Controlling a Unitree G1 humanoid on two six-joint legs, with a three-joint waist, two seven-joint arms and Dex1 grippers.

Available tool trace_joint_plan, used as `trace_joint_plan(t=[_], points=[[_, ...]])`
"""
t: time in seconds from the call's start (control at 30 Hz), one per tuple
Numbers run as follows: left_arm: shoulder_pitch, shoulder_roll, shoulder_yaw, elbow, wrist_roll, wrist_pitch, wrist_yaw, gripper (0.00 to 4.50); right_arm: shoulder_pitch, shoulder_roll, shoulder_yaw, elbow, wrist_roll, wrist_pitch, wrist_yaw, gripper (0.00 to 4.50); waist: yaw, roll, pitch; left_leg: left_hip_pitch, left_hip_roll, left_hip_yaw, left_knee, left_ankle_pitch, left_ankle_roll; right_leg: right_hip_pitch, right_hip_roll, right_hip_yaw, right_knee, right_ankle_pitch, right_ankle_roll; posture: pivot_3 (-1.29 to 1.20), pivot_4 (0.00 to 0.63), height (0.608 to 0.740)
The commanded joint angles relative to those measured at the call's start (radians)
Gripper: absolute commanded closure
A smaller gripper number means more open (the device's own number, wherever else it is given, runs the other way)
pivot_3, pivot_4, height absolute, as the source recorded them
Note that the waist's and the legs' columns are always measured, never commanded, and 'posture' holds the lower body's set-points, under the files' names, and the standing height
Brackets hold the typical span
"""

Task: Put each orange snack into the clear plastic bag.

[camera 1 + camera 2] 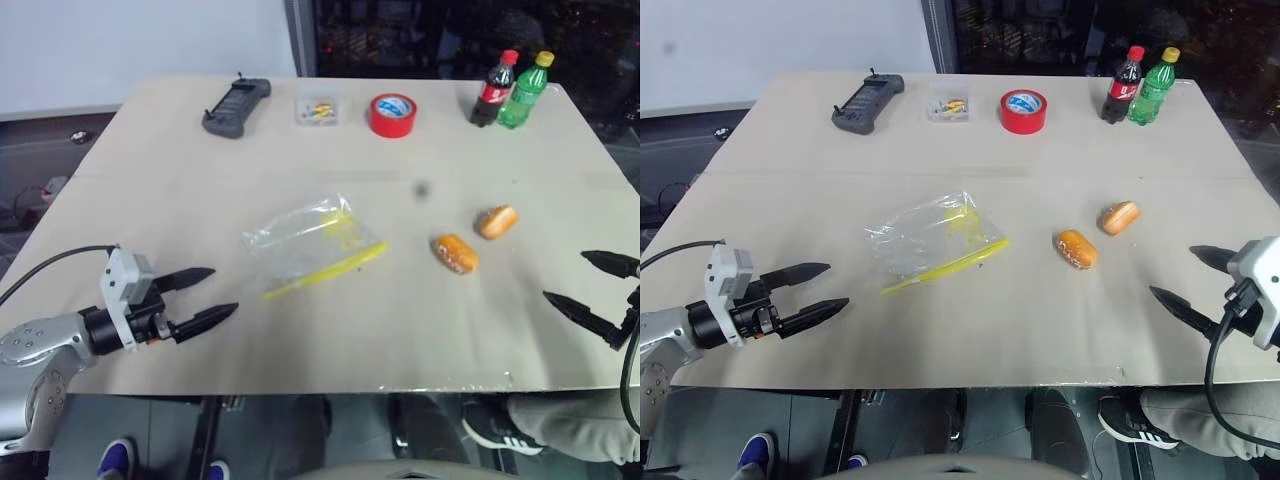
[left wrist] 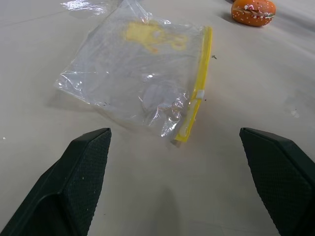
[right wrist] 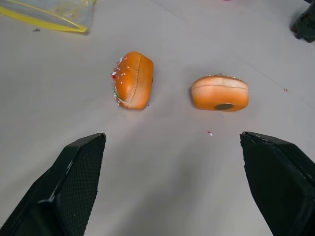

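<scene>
Both grippers sit nearest the viewpoint, at the near edge of the beige table (image 1: 560, 130). Black two-fingered left gripper (image 1: 205, 296) is spread wide and grasps nothing; it points at the bag from the near left. Black two-fingered right gripper (image 1: 1192, 277) is likewise spread wide and empty, aimed toward the snacks from the near right.

Risks, as judged from this layout:
- Crinkly clear plastic bag with a yellow zip strip (image 1: 310, 245) lies flat in mid-table, and its mouth does not appear propped open. A snack pushed against a closed or collapsed mouth would likely shove the light film across the table rather than enter.
- The film is thin and slack; the fingers could pinch both layers together and seal the opening.
- Two small oval orange-brown snacks lie apart from each other, to the right of the bag: the nearer snack (image 1: 455, 253) and the farther snack (image 1: 496, 221). Smooth rounded surfaces may slip or roll out of a closing grip.

Containers and contents:
- The bag holds no snack; yellow markings show through it, their nature unclear.
- Small clear box (image 1: 320, 109) at the far edge holds small yellow bits.
- Dark cola bottle (image 1: 494, 89) and green bottle (image 1: 525, 90) stand capped, side by side at the far right.
</scene>
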Motion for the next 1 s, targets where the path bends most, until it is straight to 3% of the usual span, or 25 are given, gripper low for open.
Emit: trace_joint_plan(t=[0.03, 0.4, 0.6, 0.8, 1.0], points=[[-0.011, 0.008, 0.023, -0.012, -0.01, -0.002, -0.002, 0.07, -0.021, -0.02, 0.001, -0.027, 0.017, 0.008, 0.003, 0.0, 0.0, 0.0, 0.0, 0.0, 0.0, 0.0, 0.0, 0.0, 0.0, 0.0, 0.0, 0.0, 0.0, 0.0, 0.0, 0.0, 0.15, 0.74], [-0.096, -0.05, 0.0, -0.037, -0.01, 0.049, 0.137, 0.07, -0.133, 0.005, 0.079, -0.064, 0.065, 0.028, -0.051, 0.0, 0.0, 0.0, 0.0, 0.0, 0.0, 0.0, 0.0, 0.0, 0.0, 0.0, 0.0, 0.0, 0.0, 0.0, 0.0, 0.0, 0.15, 0.74], [-0.175, -0.063, 0.005, -0.082, -0.109, 0.386, 0.398, 0.07, -0.192, 0.015, 0.211, -0.15, 0.023, 0.019, -0.107, 0.0, -0.001, -0.001, -0.001, 0.0, 0.0, -0.001, 0.0, 0.0, 0.0, 0.0, 0.001, 0.0, 0.001, 0.001, 0.001, 0.0, 0.15, 0.74], [-0.253, -0.026, -0.009, 0.013, -0.277, 0.786, 0.44, 0.07, -0.295, 0.022, 0.439, -0.153, -0.026, -0.068, -0.048, 0.0, -0.006, -0.001, -0.001, 0.001, 0.0, -0.001, 0.001, 0.0, 0.0, 0.0, 0.002, 0.0, 0.002, 0.002, 0.004, 0.0, 0.15, 0.74], [-0.336, -0.051, -0.061, 0.127, -0.265, 0.875, 0.456, 0.07, -0.323, 0.04, 0.532, -0.16, -0.065, -0.102, -0.052, 0.0, 0.002, -0.002, -0.002, 0.001, -0.001, -0.002, 0.001, 0.0, 0.0, 0.0, 0.001, 0.0, 0.003, 0.003, 0.003, 0.0, 0.15, 0.74]])
